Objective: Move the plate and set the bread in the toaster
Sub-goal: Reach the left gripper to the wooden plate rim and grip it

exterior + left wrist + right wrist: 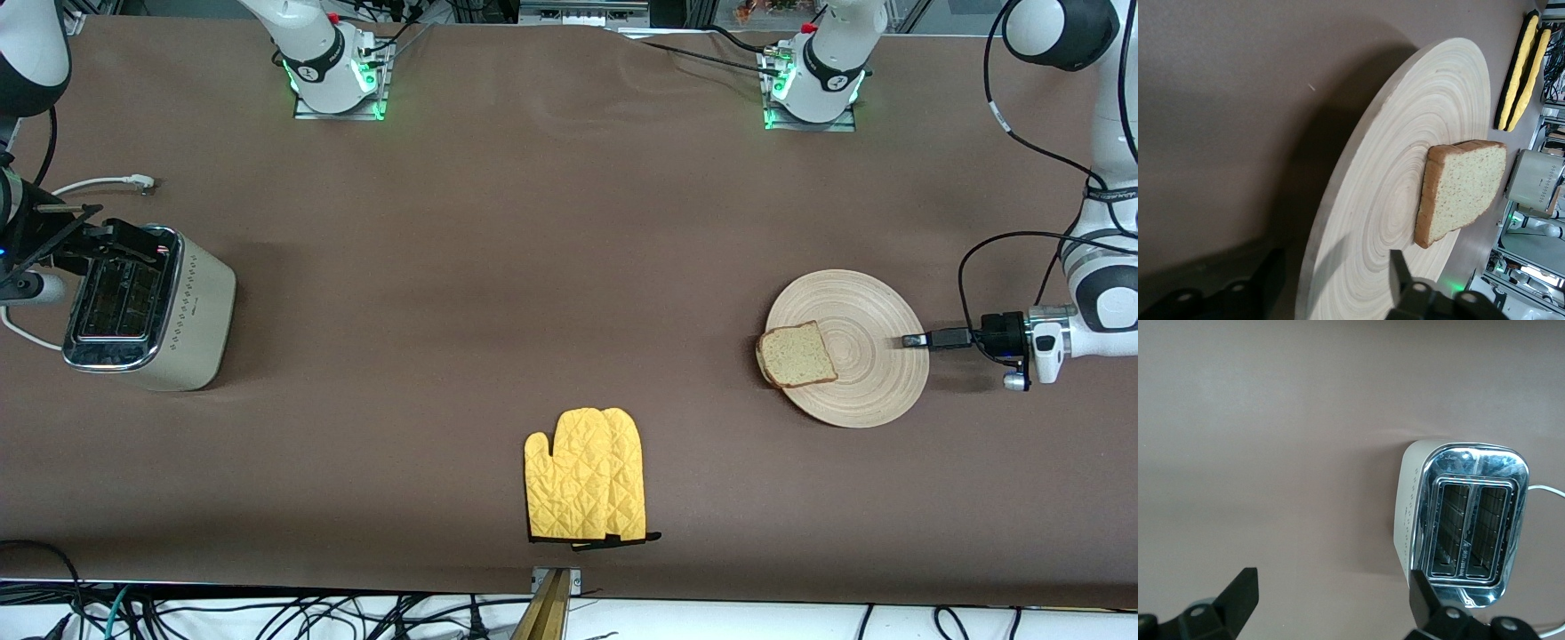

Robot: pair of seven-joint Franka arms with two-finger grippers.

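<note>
A brown cloth-covered counter (551, 267) carries five things: one toaster, one plate, two oven mitts and one slice of bread. The cream-beige two-slot toaster with a shiny chrome top (147, 311) stands at the right arm's end of the counter, both slots empty as the right wrist view shows. The round, flat, pale wooden plate with ring grain (867, 373) lies at the left arm's end. The yellow quilted oven mitts lie between them, nearer to the front camera than either. The single square slice of light brown speckled bread (797, 355) rests on the plate, at the rim that faces the toaster and just overhanging it.

The left gripper (916, 340) is at the plate's rim toward its own arm, one finger above the wood and one below; the jaws straddle the edge with a gap showing, so the plate is not yet pinched. The right gripper (1331, 600) hangs over the toaster with its jaws spread wide and nothing in them; that arm waits.

The step in hand looks to be grasping the plate to move it. Next, the left jaws probably need to clamp the rim, then carry the plate level so the bread does not slide off.
</note>
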